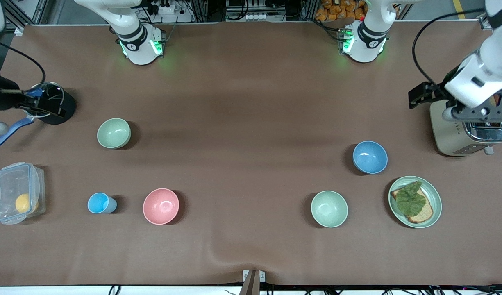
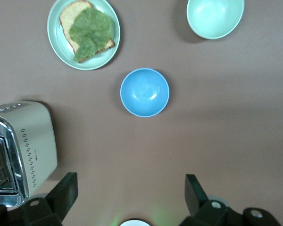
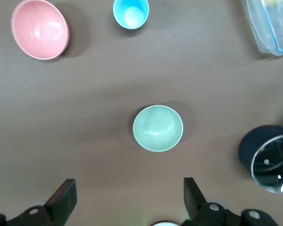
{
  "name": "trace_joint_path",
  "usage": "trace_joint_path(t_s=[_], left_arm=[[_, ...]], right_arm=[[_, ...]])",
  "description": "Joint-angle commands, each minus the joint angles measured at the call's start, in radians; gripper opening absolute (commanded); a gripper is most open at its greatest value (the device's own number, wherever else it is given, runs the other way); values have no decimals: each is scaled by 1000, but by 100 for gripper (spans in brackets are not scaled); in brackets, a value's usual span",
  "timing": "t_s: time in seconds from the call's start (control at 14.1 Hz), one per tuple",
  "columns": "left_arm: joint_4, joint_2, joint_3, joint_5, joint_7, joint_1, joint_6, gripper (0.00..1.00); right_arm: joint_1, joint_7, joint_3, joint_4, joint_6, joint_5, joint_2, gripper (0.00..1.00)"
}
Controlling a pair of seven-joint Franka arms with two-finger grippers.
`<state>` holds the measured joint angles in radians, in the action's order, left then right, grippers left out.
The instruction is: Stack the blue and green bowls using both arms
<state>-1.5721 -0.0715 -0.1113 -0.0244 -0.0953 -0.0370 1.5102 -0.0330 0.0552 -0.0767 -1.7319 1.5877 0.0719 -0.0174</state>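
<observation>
Already Moving: Both Arms Held High Over Toaster and Pot

Nothing is gripped yet. The blue bowl (image 1: 370,157) is seen upright on the table toward the left arm's end, near the green plate (image 1: 415,201) carrying toast and a leaf, and farther from the front camera than that plate. The left gripper (image 2: 130,195) is held up over the toaster (image 1: 466,129), its jaws spread wide apart and empty; from that height the blue bowl sits squarely in the left wrist view, though the arm is on the move.

At the right arm's end, the green bowl (image 1: 114,133) is found upright, well apart from the pink bowl (image 1: 161,206) and the light-blue cup (image 1: 101,203), both of which lie nearer the front camera. The right gripper (image 3: 130,195) is held aloft over the dark glass-topped pot (image 1: 52,102), jaws likewise wide apart with nothing between them, and the green bowl is framed centrally in its wrist view.

A second, lighter green bowl (image 1: 329,208) is left standing near the blue one; it could be mistaken for the target. Stacking is judged not begun: one bowl must be carried the length of the table to the other.
</observation>
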Motion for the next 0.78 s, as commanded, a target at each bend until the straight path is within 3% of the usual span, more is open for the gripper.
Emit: trace_joint_path(t_s=[0.0, 0.42, 0.71], left_arm=[[62, -152, 5, -22, 9, 12, 65, 100], [80, -373, 6, -17, 29, 14, 202, 100], [78, -458, 7, -32, 32, 5, 284, 100]], right_arm=[[-4, -110, -41, -258, 173, 8, 120, 100], [-19, -365, -149, -566, 536, 3, 122, 100], [-15, -376, -150, -678, 699, 5, 84, 100]])
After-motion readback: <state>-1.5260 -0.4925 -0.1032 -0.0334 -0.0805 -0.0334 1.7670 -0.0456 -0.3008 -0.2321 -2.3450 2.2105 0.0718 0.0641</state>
